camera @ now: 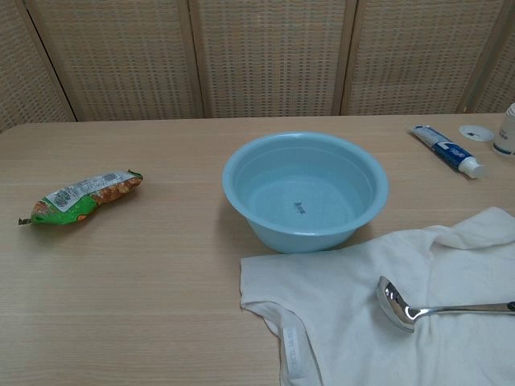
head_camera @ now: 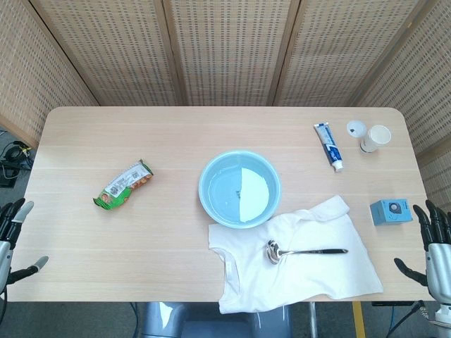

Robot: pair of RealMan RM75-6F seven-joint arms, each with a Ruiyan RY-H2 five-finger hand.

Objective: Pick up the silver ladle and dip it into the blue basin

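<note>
The silver ladle [head_camera: 303,251] [camera: 438,307] lies flat on a white cloth [head_camera: 296,264] [camera: 386,322], bowl end to the left, handle pointing right. Just beyond the cloth stands the blue basin [head_camera: 239,189] [camera: 304,191], holding water. My left hand [head_camera: 13,236] hovers open at the table's left edge, fingers apart, holding nothing. At the right edge my right hand [head_camera: 431,246] is likewise open and empty, a short way right of the ladle's handle. Neither hand shows in the chest view.
A green snack packet [head_camera: 124,185] [camera: 80,197] lies left of the basin. At the back right are a toothpaste tube [head_camera: 328,146] [camera: 447,149], a white cup [head_camera: 375,138] and a lid [head_camera: 356,128]. A small blue box [head_camera: 391,212] sits near my right hand.
</note>
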